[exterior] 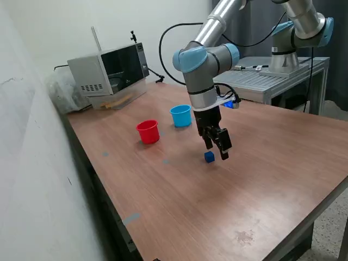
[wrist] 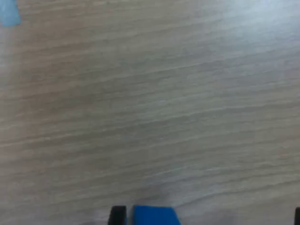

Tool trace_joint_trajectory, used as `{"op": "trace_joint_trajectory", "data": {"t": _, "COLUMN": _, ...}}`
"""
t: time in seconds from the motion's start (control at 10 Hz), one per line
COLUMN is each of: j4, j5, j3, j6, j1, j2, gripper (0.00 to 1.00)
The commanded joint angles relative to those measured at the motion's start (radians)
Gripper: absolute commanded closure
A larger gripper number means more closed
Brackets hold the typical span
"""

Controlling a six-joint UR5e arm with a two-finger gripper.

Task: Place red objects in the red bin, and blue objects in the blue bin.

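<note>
Wood-grain table (exterior: 261, 179) with a slight sheen; glossy plastic red cup (exterior: 148, 132) and blue cup (exterior: 181, 116).

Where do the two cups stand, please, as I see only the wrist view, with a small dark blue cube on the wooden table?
Observer: The round red plastic cup and the round light blue plastic cup stand side by side, beyond the small dark blue cube, toward the exterior view's left.
Operator: Thank you. How does the gripper stand over the cube?
Observer: The gripper hangs open just above it; the cube rests on the wooden table, ungrasped.
Operator: Are other cubes lying out?
Observer: No other cube shows on the table.
</note>
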Motion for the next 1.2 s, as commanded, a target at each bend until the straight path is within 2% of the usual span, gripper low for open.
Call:
{"op": "trace_joint_trajectory", "data": {"t": 0.0, "j4": -0.005, "j5": -0.039, "j3": 0.0, "j6": 0.003, "j1": 0.003, "j2": 0.005, "gripper": 0.0}}
{"op": "trace_joint_trajectory", "data": {"t": 0.7, "j4": -0.025, "j5": -0.073, "j3": 0.0, "j6": 0.003, "j1": 0.001, "j2": 0.024, "gripper": 0.0}}
{"op": "trace_joint_trajectory", "data": {"t": 0.8, "j4": -0.025, "j5": -0.075, "j3": 0.0, "j6": 0.003, "j1": 0.001, "j2": 0.025, "gripper": 1.0}}
{"op": "trace_joint_trajectory", "data": {"t": 0.9, "j4": -0.034, "j5": -0.1, "j3": 0.0, "j6": 0.009, "j1": 0.001, "j2": 0.025, "gripper": 1.0}}
{"op": "trace_joint_trajectory", "data": {"t": 1.0, "j4": -0.054, "j5": -0.172, "j3": -0.003, "j6": 0.044, "j1": 0.001, "j2": 0.024, "gripper": 1.0}}
{"op": "trace_joint_trajectory", "data": {"t": 1.1, "j4": -0.053, "j5": -0.179, "j3": -0.015, "j6": 0.05, "j1": 0.001, "j2": 0.024, "gripper": 1.0}}
